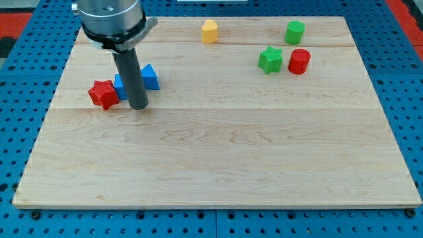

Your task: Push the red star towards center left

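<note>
The red star [104, 93] lies on the wooden board [218, 165] at the view's left, about mid-height. My tip [138, 106] rests on the board just right of the star, with a blue block [120, 86] between them, partly hidden by the rod. A blue triangular block [151, 77] sits just right of the rod.
A yellow block [209, 31] stands near the view's top centre. A green cylinder [295, 32], a green star [270, 60] and a red cylinder [299, 61] cluster at the view's upper right. A blue pegboard surrounds the board.
</note>
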Motion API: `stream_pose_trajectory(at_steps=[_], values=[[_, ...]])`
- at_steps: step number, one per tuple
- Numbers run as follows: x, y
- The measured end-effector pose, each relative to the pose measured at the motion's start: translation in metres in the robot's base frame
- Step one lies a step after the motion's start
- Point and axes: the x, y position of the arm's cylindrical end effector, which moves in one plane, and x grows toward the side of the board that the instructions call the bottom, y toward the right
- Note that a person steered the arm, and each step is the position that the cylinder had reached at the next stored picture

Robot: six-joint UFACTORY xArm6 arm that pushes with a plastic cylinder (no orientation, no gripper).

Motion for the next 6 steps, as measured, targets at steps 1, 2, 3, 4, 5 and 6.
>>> stream_pose_trajectory(at_steps=[1,2,3,4,5,6], values=[[0.000,-0.046],[0.000,-0.063],[0.000,-0.052],[0.001,-0.040],[0.002,-0.031],[0.009,-0.024]])
